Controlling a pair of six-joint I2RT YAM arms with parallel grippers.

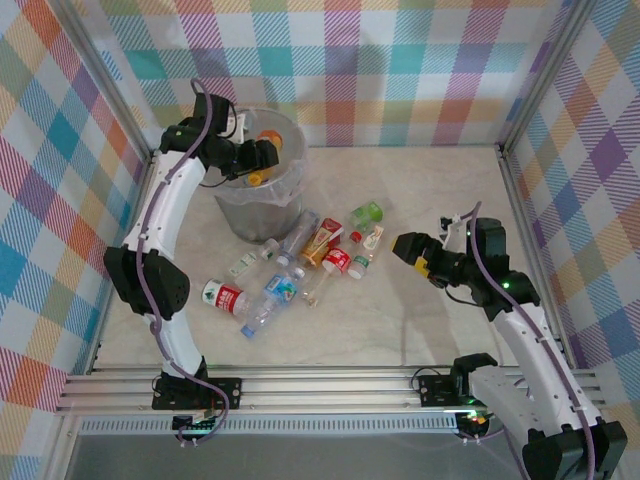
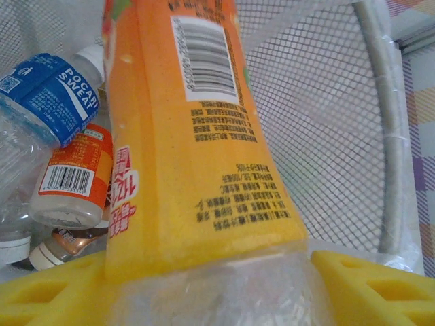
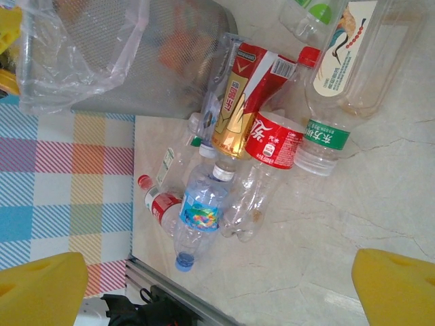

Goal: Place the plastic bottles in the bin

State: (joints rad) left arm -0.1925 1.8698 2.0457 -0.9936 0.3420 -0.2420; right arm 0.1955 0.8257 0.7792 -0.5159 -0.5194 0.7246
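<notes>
The left claw (image 1: 258, 165) hangs over the mouth of the tall round grey mesh-walled bin with a clear bag liner (image 1: 285, 210). It is closed part-way on an orange-labelled clear plastic bottle (image 2: 183, 156). The bottle's clear end fills the gap between the yellow fingers (image 2: 370, 288), which lie against its sides. Its long axis runs straight away from the claw into the bin, leaning a little to one side, barcode facing the wrist camera.

Past it, inside the bin, lie a blue-labelled clear bottle (image 2: 58, 92) and an orange-and-white-labelled one (image 2: 71, 180), both tilted.

The right claw (image 1: 408, 245) is spread wide, its yellow fingers (image 3: 41, 285) well apart with nothing between them. It hovers above the pale marble tabletop (image 1: 430, 190), pointing left toward the loose heap of plastic bottles (image 1: 300, 262). They lie on their sides just in front of the bin, pointing different ways, with a red-labelled bottle (image 1: 225, 298) at the left end and a green-labelled one (image 1: 367, 213) at the far right end.
</notes>
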